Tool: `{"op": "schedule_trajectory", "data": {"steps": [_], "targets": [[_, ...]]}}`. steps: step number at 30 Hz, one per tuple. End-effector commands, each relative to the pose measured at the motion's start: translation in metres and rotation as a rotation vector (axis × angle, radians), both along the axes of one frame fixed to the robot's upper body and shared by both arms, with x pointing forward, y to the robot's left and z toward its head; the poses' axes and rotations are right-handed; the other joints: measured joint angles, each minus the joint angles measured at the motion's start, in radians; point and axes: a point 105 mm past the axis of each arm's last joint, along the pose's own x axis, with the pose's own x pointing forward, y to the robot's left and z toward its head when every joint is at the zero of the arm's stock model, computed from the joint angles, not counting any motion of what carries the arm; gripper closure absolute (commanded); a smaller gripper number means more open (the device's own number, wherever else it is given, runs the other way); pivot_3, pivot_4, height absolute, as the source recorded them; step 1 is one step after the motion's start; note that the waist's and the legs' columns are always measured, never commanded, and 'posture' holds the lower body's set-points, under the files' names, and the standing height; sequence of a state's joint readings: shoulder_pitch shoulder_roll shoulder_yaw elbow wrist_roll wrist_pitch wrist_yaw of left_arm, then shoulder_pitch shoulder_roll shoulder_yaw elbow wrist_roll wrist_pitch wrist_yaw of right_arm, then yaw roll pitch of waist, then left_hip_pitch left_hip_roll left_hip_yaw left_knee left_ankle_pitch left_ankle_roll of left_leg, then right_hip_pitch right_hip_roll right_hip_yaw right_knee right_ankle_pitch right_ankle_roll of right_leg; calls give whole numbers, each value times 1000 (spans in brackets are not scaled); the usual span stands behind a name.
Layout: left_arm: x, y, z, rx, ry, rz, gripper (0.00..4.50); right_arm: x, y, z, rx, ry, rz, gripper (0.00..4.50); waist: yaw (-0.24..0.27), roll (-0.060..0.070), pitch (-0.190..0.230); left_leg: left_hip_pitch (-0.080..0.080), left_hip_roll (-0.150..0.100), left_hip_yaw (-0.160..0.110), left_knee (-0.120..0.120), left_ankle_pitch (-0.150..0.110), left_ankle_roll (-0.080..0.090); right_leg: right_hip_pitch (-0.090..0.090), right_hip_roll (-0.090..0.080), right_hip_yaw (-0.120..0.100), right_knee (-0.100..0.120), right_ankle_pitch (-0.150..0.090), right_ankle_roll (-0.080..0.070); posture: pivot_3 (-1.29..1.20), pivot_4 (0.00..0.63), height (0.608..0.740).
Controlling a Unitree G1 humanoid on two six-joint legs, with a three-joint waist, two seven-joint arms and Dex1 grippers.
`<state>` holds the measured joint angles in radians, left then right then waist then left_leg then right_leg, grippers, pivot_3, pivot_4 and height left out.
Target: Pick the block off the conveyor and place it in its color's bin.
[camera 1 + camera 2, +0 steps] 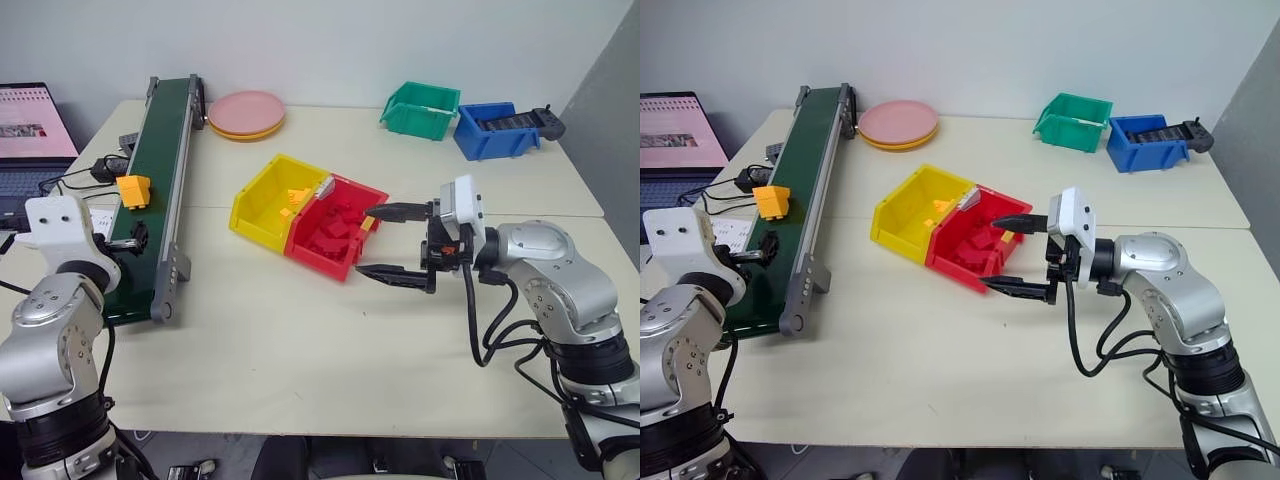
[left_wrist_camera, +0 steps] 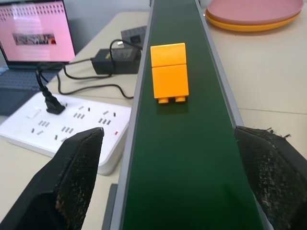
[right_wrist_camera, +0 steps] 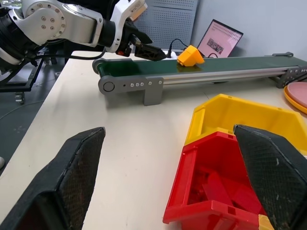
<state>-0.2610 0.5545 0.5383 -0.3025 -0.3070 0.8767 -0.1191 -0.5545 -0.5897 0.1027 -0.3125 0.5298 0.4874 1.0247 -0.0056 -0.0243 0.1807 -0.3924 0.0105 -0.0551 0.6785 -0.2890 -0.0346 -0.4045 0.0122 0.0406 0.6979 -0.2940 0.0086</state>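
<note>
On the conveyor (image 2: 192, 158), the block (image 2: 169, 72) lies ahead of the wide-open left gripper (image 2: 172, 191): approach step, closing next; right gripper (image 1: 398, 245) open beside bin (image 1: 262, 200).

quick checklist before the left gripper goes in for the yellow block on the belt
1. Left gripper open wide enough for the block: ok, both fingers spread well apart.
2. Yellow-orange block on the conveyor, ahead of the fingers and between them: ok, not yet reached.
3. Block free of clutter: ok, bare belt around it.
4. Power strip and cables beside the rail, off the belt: ok.
5. Yellow bin open to receive: ok, a few yellow pieces inside, room left.
6. Right gripper away from the yellow bin: ok, it hangs open by the red bin next to it.
</note>
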Motion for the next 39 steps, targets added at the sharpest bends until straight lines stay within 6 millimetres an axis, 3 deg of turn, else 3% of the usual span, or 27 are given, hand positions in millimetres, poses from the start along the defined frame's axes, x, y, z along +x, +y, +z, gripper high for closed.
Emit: {"op": "schedule_trajectory", "data": {"steps": [1, 9, 12, 18, 25, 30, 33, 35, 39], "targets": [[-2, 5, 12, 7, -32, 22, 10, -7, 0, 4, -11, -33, 22, 0, 0, 0, 0, 0, 0, 0, 0, 0, 0, 0, 0, 0, 0, 0, 0, 0, 150, 740], [-1, 7, 2, -44, -9, 47, 10, -9, -2, 3, -18, -29, 29, 0, 0, 0, 0, 0, 0, 0, 0, 0, 0, 0, 0, 0, 0, 0, 0, 0, 150, 740], [-2, 6, 0, -79, -6, 52, 432, -10, -2, 3, -20, -30, 32, 0, 0, 0, 0, 0, 0, 0, 0, 0, 0, 0, 0, 0, 0, 0, 0, 0, 150, 740], [-5, 0, -1, -42, 13, 42, 1689, -12, -1, 7, -12, -31, 40, 0, 0, 0, 0, 0, 0, 0, 0, 0, 0, 0, 0, 0, 0, 0, 0, 0, 150, 740], [-22, -18, 6, 9, -10, 57, 2962, -12, -1, 13, -6, -32, 43, 0, 0, 0, 0, 0, 0, 0, 0, 0, 0, 0, 0, 0, 0, 0, 0, 0, 150, 740], [-26, -25, 18, 44, -47, 54, 2970, -11, 0, 16, -7, -32, 49, 0, 0, 0, 0, 0, 0, 0, 0, 0, 0, 0, 0, 0, 0, 0, 0, 0, 150, 740], [-13, -46, 42, 81, -112, -59, 2970, -10, 0, 18, -12, -41, 46, 0, 1, 0, 0, 0, 0, 0, 0, 0, 0, 0, 0, 0, 0, 0, 0, 0, 150, 740], [-8, -54, 48, 88, -121, -110, 2970, -10, 0, 19, -14, -45, 44, 0, 4, -1, 0, 0, 0, -1, 0, 0, 0, 0, 0, -1, 0, 0, 0, 0, 150, 740], [26, -118, 61, 101, -111, -483, 2970, -7, -7, 25, -15, -75, -45, 0, 9, -1, 0, -1, -1, -1, 1, 0, 0, 0, 0, -1, -1, 0, 0, 0, 150, 740]]}}
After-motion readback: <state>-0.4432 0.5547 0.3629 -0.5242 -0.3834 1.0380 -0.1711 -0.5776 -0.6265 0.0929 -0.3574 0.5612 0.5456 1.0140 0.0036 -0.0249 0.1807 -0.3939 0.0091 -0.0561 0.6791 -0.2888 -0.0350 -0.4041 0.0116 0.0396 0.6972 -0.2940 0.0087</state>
